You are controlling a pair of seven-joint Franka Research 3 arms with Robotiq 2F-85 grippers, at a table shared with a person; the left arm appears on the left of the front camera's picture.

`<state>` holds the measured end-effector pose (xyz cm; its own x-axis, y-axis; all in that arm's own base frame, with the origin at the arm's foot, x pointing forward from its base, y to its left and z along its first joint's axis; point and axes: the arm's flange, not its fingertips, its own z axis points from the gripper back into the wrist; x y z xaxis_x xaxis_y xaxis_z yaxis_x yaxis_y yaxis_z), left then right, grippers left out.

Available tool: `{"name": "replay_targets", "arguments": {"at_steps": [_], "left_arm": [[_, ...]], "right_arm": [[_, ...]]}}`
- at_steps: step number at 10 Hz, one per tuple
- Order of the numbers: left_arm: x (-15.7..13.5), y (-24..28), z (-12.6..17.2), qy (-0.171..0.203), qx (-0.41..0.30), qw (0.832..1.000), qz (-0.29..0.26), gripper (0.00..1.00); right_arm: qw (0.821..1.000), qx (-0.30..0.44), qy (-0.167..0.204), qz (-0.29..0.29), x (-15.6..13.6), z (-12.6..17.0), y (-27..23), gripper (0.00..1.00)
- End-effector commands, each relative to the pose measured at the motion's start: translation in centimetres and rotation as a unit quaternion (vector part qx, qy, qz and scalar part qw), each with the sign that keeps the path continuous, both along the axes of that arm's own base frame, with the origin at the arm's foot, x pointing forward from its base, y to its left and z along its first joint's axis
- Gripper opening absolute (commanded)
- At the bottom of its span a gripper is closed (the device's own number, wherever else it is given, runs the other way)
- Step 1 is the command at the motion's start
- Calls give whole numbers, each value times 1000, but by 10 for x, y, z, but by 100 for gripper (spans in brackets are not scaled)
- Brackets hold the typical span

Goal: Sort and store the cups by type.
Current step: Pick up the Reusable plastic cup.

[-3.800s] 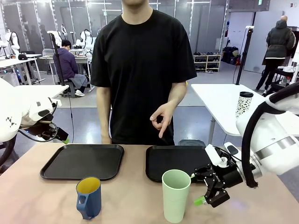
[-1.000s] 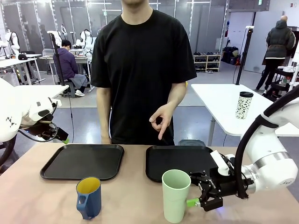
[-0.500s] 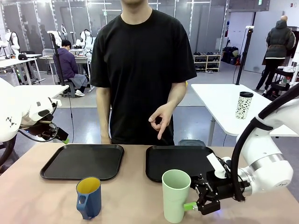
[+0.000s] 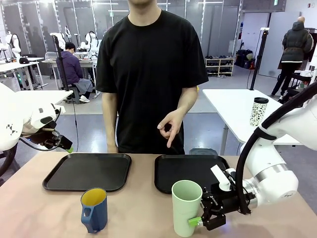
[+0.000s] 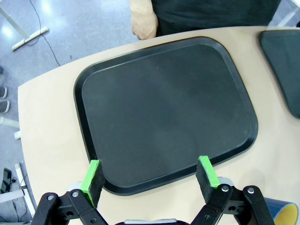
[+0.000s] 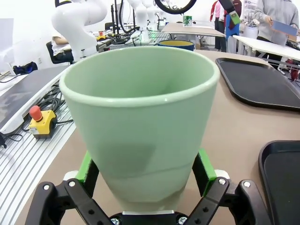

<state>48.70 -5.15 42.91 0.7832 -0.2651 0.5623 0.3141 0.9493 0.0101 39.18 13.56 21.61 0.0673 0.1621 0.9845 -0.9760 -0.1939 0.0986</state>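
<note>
The tan table (image 4: 143, 218) carries two black trays, one left (image 4: 89, 171) and one right (image 4: 185, 171). In front of the right tray stands the mint-green tumbler (image 4: 185, 206), upright. The right gripper (image 4: 198, 218) straddles its lower wall with jaws spread. The blue mug (image 4: 94, 210) sits in front of the left tray. The left gripper (image 5: 149, 173) hovers over that tray, jaws released.

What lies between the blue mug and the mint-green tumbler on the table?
Bare tabletop: the front view shows no object between the blue mug and the mint-green tumbler.

mint-green tumbler (image 4: 186, 208), blue mug (image 4: 94, 212), black tray (image 4: 88, 171)
</note>
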Motion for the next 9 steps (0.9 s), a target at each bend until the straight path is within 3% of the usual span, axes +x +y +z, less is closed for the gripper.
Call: {"name": "replay_targets", "arguments": {"at_steps": [1,9], "left_arm": [[0,0,2,-3,1,1000,0,100],[0,0,2,-3,1,1000,0,100]], "right_arm": [[1000,10,-4,6,0,-19,6,100],[998,45,13,34,7,-34,18,100]]}}
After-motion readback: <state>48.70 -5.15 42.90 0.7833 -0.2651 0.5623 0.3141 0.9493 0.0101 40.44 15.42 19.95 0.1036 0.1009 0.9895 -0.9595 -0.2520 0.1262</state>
